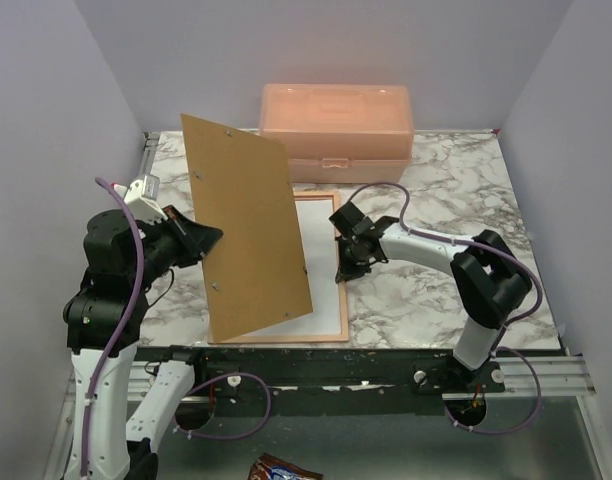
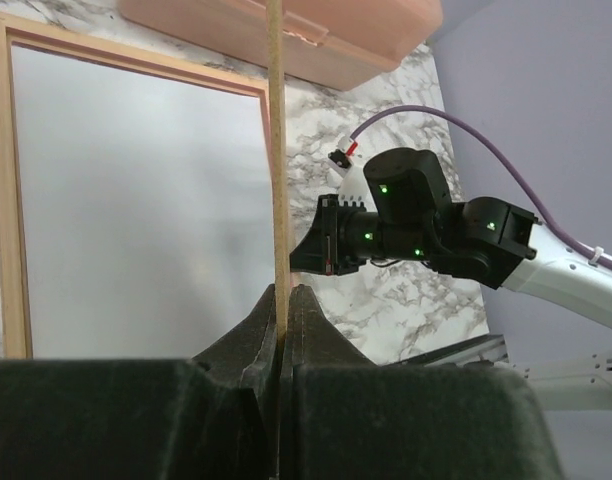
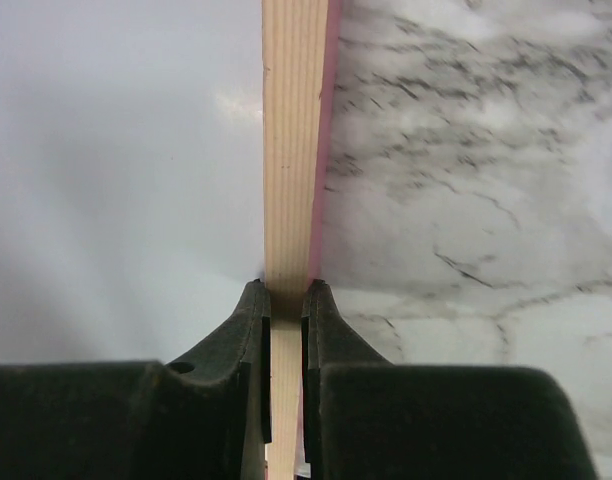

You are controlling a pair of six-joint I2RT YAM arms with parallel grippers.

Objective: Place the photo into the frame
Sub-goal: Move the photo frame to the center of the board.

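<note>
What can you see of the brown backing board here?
The backing board is a thin, flat brown rectangle, fibreboard by its look, with small fasteners near its edges. It stands tilted on edge over the left side of the frame, pinched at its left edge by the left gripper. Whether it touches the frame is unclear.

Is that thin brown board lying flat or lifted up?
Lifted up, tilted: the left gripper pinches the thin brown rectangular board by one edge, over the pale wooden frame.
</note>
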